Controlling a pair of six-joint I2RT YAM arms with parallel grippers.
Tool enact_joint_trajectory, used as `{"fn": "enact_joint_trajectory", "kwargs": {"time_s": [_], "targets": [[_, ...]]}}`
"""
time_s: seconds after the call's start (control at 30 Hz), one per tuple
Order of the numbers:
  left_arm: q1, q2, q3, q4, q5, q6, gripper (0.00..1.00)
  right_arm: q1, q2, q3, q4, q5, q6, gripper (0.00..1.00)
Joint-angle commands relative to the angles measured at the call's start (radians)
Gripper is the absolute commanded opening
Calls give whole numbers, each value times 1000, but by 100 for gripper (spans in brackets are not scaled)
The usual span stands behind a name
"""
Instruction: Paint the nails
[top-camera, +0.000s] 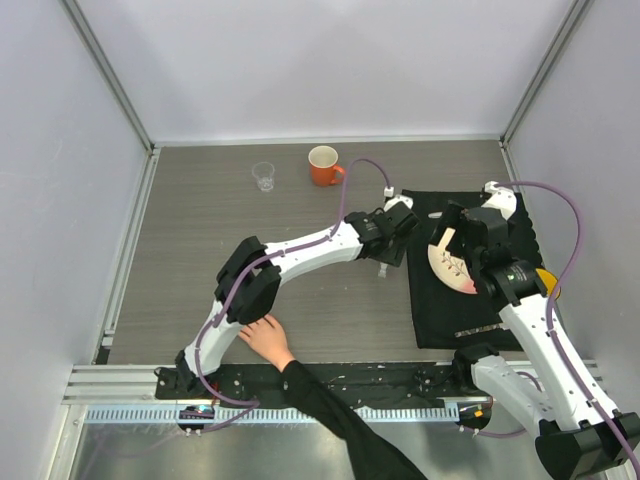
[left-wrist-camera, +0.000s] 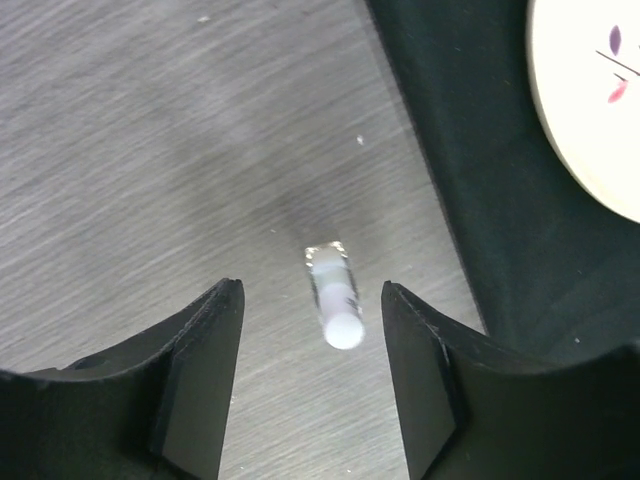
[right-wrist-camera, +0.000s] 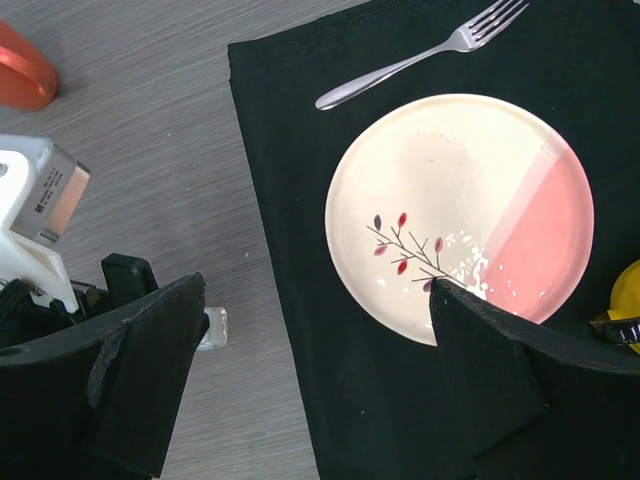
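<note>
By my judgement you have painted nothing yet: the small clear white-capped bottle (left-wrist-camera: 335, 295) stands capped on the table just left of the black placemat (top-camera: 470, 320). Your left gripper (left-wrist-camera: 310, 300) hangs over it, jaws apart on either side and not touching. The nails (top-camera: 250, 328) are on the bare hand (top-camera: 265, 338) well left of the placemat, too small to make out. Your right gripper (right-wrist-camera: 320, 300) gapes wide above the placemat. White print along the placemat's near edge is too small to read.

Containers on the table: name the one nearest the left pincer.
The small clear white-capped bottle, between the left pincer's open fingers, untouched; the orange mug and clear glass stand far back by the wall.
</note>
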Motion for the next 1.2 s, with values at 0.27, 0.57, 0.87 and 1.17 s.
{"fn": "enact_joint_trajectory", "kwargs": {"time_s": [0.27,0.57,0.87,1.17], "targets": [[-23,-2,9,-5,-6,-9,48,-4,-22,-11,56,-33,-7,100],[-25,26,23,-16,0,-10,43,-6,-27,-15,59,-40,-6,99],[-25,14,48,-46,11,8,0,-6,-20,-20,58,-48,-21,99],[41,-292,-39,-349,480,353,0,-4,4,-47,148,-484,-124,99]]}}
